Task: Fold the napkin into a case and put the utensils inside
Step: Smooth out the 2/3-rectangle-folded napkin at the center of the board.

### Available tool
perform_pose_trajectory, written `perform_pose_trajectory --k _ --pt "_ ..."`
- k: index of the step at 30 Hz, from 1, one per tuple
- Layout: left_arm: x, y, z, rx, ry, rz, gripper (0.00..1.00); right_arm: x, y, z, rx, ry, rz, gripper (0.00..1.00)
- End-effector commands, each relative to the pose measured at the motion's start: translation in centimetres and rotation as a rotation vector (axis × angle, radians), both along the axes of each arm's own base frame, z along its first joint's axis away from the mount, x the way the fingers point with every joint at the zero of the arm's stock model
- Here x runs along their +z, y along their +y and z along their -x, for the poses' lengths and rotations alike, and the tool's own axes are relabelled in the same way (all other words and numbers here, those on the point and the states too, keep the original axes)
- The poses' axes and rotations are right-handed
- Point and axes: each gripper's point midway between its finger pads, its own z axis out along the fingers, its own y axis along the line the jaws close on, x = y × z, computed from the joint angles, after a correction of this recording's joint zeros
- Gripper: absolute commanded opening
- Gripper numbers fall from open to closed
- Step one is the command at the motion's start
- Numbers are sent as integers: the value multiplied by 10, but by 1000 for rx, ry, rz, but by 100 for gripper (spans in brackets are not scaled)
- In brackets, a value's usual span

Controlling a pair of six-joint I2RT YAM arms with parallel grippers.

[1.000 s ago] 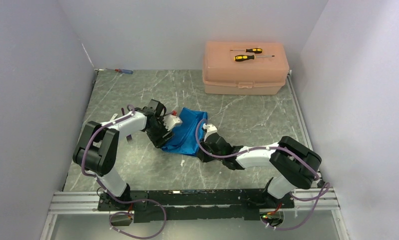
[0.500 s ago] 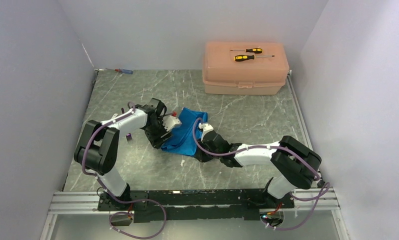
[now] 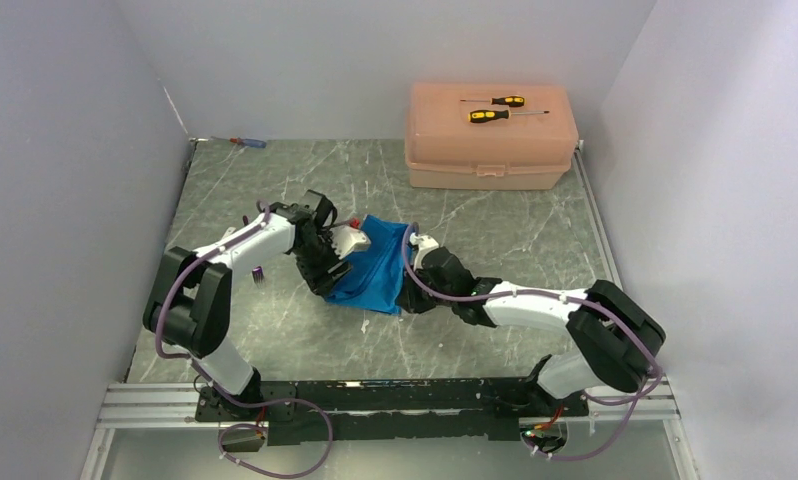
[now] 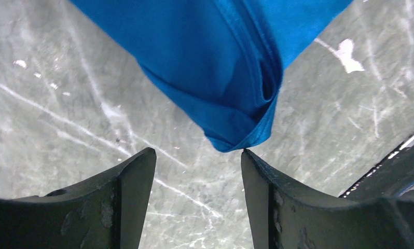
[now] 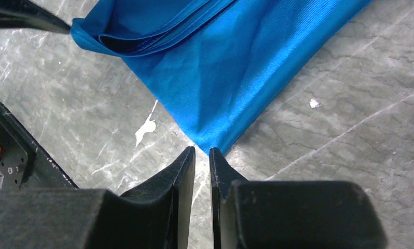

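Pale walls (image 3: 65, 150) enclose the grey marbled counter (image 3: 275, 180). The folded napkin (image 3: 373, 268) lies on it, one corner just ahead of the spread left end effector (image 4: 197, 151), another before the barely parted, empty right end effector (image 5: 202, 150).

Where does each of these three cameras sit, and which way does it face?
Top external: fixed high behind the robot, looking down on the table, left arm, right arm and napkin.
Left wrist: on the left arm, looking past the left gripper, open, at a napkin corner.
Right wrist: likewise, past the right gripper, narrowly parted, at another corner.
Shared: all show the napkin.
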Motion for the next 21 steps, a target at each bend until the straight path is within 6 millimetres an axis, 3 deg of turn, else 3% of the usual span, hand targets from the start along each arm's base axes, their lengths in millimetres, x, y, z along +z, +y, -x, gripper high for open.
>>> perform_pose_trajectory --k 1,8,12,18,21 --pt "14 -25 4 -26 13 102 67 12 13 -7 39 7 -54 20" --pt "17 -40 22 -74 49 157 69 30 36 -33 60 12 -124 19" --pt "14 -38 21 -81 20 136 70 28 49 -42 84 47 -146 17" --pt "-8 -40 28 -88 28 75 67 13 62 -36 101 115 -193 14" --pt "-14 -36 22 -75 -17 33 66 3 67 -26 114 145 -200 13"
